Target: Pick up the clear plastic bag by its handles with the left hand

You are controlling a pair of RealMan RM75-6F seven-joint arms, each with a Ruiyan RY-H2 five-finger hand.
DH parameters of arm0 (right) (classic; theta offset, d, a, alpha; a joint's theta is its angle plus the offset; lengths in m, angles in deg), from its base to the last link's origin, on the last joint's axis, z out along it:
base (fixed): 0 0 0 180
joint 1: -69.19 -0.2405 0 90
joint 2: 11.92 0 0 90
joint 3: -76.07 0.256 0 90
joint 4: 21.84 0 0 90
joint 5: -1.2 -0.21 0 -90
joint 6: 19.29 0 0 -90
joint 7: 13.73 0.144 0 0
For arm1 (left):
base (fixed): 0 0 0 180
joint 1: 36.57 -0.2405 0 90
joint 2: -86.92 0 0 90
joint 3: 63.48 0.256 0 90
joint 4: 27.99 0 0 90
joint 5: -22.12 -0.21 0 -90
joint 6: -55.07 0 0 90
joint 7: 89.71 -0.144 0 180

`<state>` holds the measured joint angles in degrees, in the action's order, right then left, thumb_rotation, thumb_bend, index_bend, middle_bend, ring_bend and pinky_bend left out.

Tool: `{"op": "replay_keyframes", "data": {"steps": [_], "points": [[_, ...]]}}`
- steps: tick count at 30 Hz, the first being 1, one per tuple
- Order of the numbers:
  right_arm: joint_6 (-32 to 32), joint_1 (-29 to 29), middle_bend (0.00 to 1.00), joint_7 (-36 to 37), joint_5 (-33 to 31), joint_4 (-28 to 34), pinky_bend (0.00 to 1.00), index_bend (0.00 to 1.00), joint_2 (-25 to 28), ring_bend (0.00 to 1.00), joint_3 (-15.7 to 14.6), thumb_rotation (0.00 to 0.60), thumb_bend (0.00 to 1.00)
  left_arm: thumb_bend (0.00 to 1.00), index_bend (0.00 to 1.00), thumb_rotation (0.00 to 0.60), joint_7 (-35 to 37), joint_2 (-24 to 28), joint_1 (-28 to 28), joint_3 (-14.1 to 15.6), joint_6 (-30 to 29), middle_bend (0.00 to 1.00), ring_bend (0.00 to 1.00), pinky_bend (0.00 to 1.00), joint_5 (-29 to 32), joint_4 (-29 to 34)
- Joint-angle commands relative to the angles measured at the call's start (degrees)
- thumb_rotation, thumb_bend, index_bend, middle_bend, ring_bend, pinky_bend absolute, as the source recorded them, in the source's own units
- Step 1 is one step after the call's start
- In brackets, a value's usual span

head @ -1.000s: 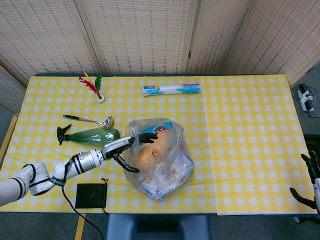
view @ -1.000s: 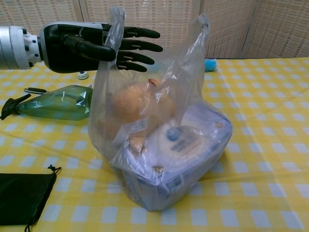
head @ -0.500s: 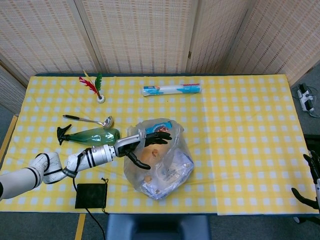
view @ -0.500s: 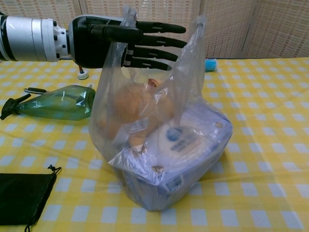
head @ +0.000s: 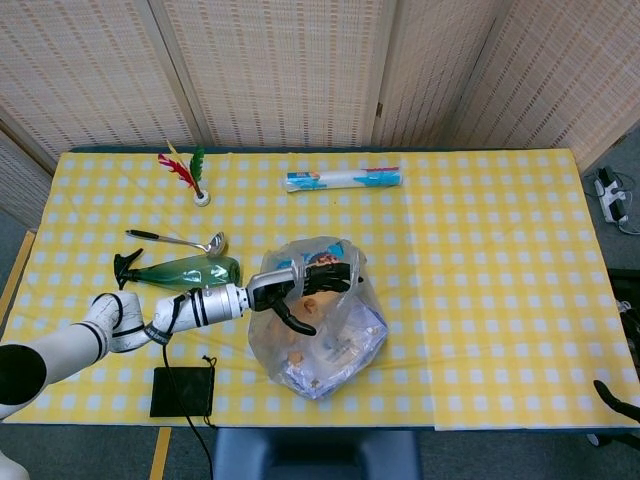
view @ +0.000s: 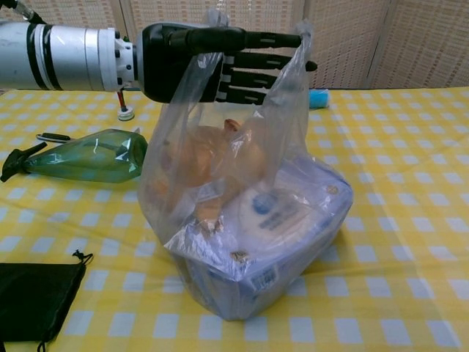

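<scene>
The clear plastic bag (head: 325, 330) (view: 249, 220) stands on the yellow checked table, holding round tan items and a blue-and-white packet. Its two handles stick up, the near handle (view: 207, 33) and the far handle (view: 303, 40). My left hand (head: 300, 285) (view: 212, 62) is level with the handles, its fingers (view: 256, 73) straight and spread, holding nothing. The near handle drapes over the hand, and the fingertips reach the far handle. Of my right hand (head: 610, 393) only a dark tip shows at the lower right edge of the head view.
A green bottle (head: 185, 270) (view: 88, 155) lies just left of the bag under my left forearm. A ladle (head: 180, 240), a shuttlecock (head: 197, 180), a rolled pack (head: 343, 180) and a black pouch (head: 182, 390) (view: 33, 299) lie around.
My left hand has slid rightward through the near handle, its fingertips now at the far handle. The right hand has moved almost out of the head view.
</scene>
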<state>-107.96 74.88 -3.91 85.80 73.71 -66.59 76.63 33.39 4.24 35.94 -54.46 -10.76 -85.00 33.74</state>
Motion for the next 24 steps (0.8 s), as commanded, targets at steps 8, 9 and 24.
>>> {"op": "replay_keyframes", "data": {"steps": [8,9,24], "points": [[0.77,-0.18,0.00,-0.32,-0.51,-0.21,0.00,0.00,-0.26,0.00,0.12,0.600,0.27,0.07,0.04,0.537,0.03,-0.02,-0.86,1.13,-0.55,0.14,0.15,0.13,1.90,-2.00],[0.80,-0.19,0.00,-0.41,-0.59,-0.14,0.00,0.00,-0.29,0.00,0.16,0.600,0.27,0.07,0.04,0.535,0.49,-0.04,-0.82,1.25,-0.86,0.14,0.16,0.14,1.83,-2.02],[1.04,-0.16,0.00,-0.11,-1.27,-0.31,0.00,0.00,-0.18,0.00,0.52,0.600,0.27,0.07,0.03,0.539,9.55,-2.70,1.43,2.28,-4.83,0.14,0.16,0.15,0.08,-5.45]]}}
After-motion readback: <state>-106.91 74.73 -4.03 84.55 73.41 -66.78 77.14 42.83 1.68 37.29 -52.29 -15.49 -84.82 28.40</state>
